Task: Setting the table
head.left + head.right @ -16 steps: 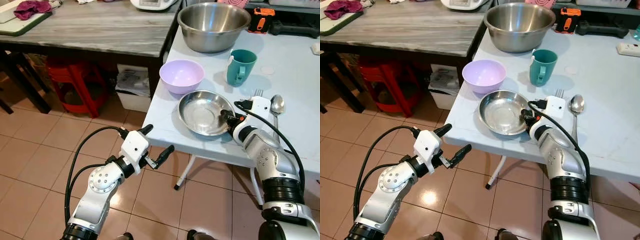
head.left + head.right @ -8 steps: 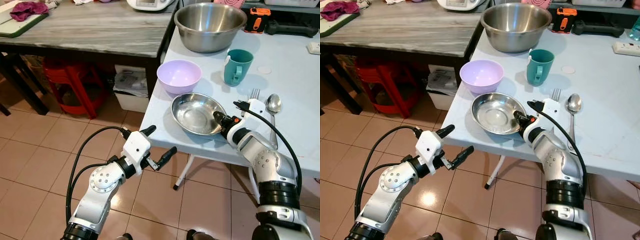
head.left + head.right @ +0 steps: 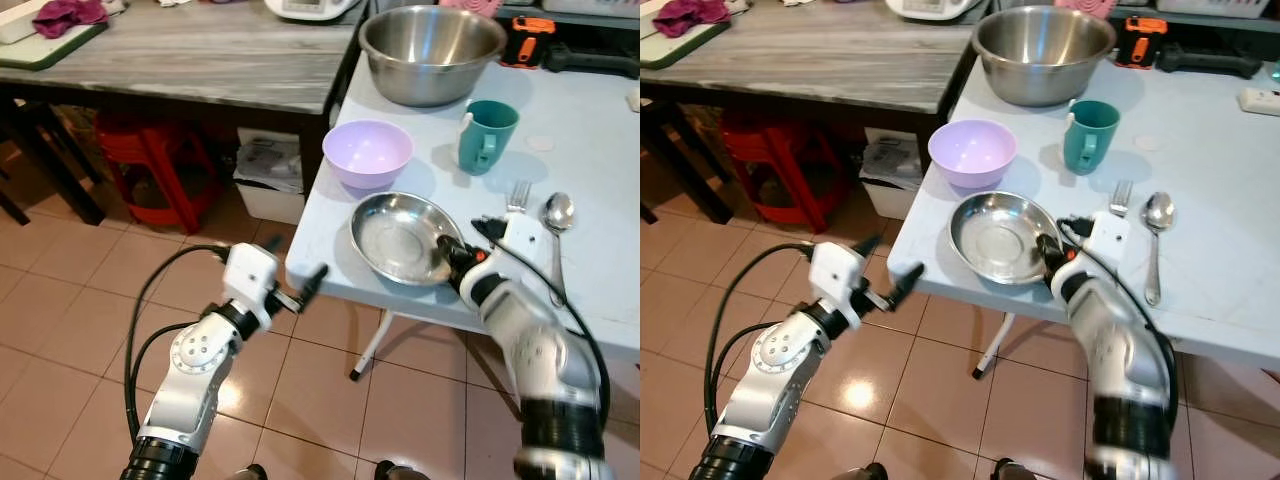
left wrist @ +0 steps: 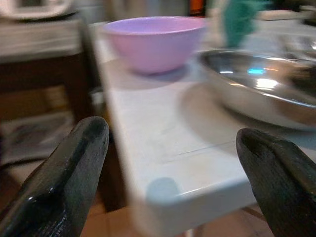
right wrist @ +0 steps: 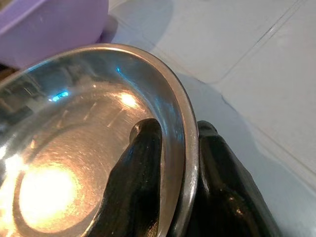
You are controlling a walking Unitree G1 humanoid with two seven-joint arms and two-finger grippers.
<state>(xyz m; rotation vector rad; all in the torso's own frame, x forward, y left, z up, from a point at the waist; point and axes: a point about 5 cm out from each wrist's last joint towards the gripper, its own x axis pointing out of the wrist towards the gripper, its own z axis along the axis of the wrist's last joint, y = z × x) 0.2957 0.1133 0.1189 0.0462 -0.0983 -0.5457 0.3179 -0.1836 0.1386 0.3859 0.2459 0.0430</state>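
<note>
Right gripper [image 5: 173, 163] pinches steel plate [image 3: 400, 235] rim (apparently lifted slightly).

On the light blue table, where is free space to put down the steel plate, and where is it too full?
Free: the blue table surface right of the spoon, and the strip behind the teal mug. Crowded: the left edge, where the purple bowl, the steel plate pinched by the right gripper, and the big steel bowl sit close.

Plate [image 3: 400, 235]: on table [image 3: 600, 130], near its front-left corner, my right gripper [image 3: 450, 256] on its rim.
Bowl [image 3: 367, 152]: behind plate.
Mug [image 3: 484, 135]: right of bowl.
</note>
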